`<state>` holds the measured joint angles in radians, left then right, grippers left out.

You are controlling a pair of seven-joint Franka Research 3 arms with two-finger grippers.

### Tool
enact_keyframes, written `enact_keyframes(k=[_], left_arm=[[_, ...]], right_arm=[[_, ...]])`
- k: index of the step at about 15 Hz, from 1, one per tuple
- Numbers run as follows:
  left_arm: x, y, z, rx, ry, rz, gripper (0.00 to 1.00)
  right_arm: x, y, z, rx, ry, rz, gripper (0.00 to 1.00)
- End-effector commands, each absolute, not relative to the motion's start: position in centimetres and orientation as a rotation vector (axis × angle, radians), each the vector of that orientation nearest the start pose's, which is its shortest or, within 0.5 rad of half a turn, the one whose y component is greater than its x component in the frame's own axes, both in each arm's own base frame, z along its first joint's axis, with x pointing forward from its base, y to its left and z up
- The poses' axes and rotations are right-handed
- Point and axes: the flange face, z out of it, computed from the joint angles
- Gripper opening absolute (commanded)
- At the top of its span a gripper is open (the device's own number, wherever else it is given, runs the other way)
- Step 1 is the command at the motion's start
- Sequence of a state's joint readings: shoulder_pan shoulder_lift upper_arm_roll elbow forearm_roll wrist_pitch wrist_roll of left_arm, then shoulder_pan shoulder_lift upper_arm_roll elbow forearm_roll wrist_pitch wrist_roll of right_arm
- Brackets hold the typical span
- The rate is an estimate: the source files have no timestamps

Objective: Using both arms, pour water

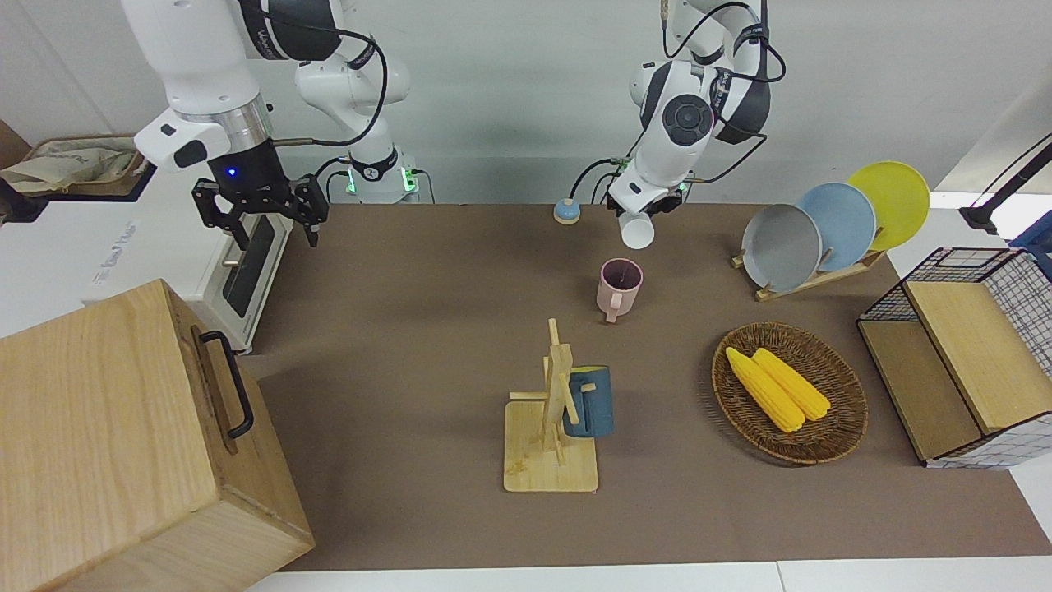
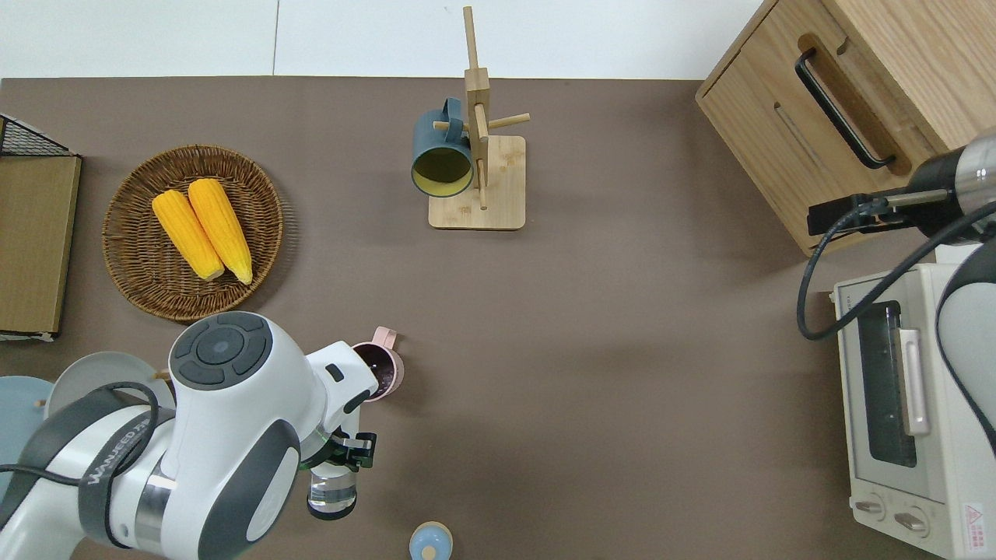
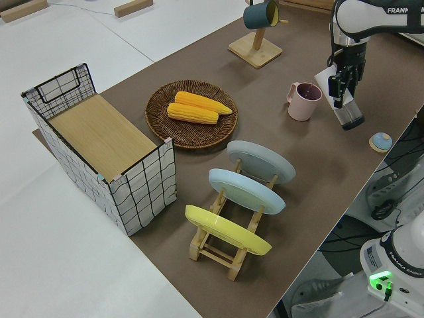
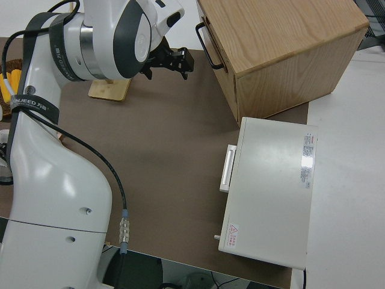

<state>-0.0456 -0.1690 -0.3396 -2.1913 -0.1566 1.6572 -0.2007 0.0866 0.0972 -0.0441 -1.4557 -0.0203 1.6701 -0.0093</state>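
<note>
Left tool (image 2: 336, 459) pinches a clear cup (image 2: 331, 491), tipped, its mouth aimed at the pink mug (image 2: 379, 369) on the counter (image 2: 591, 350), which sits at one o'clock from it overhead. Right tool (image 1: 261, 215) is spread and moving, so the left arm is nearer.

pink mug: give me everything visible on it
The pink mug is a matte, plastic-looking cup with one handle on the side away from the robots. It stands upright on the brown table, its inside dark. Nothing touches it. The left gripper holds a clear bottle tilted beside it, nearer the robots.
</note>
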Motion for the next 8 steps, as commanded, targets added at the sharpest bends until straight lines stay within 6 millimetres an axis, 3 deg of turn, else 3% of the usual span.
enact_keyframes(k=[1,8], left_arm=[[41.17,-19.08,44.87,-3.042,0.182,0.569,0.0],[40.95,-19.21,45.4,-3.047,0.169,0.541,0.0]], right_arm=[[59.24,2.43,63.91,-3.136,-0.099,-0.188,0.992],[59.24,2.43,63.91,-3.136,-0.099,-0.188,0.99]])
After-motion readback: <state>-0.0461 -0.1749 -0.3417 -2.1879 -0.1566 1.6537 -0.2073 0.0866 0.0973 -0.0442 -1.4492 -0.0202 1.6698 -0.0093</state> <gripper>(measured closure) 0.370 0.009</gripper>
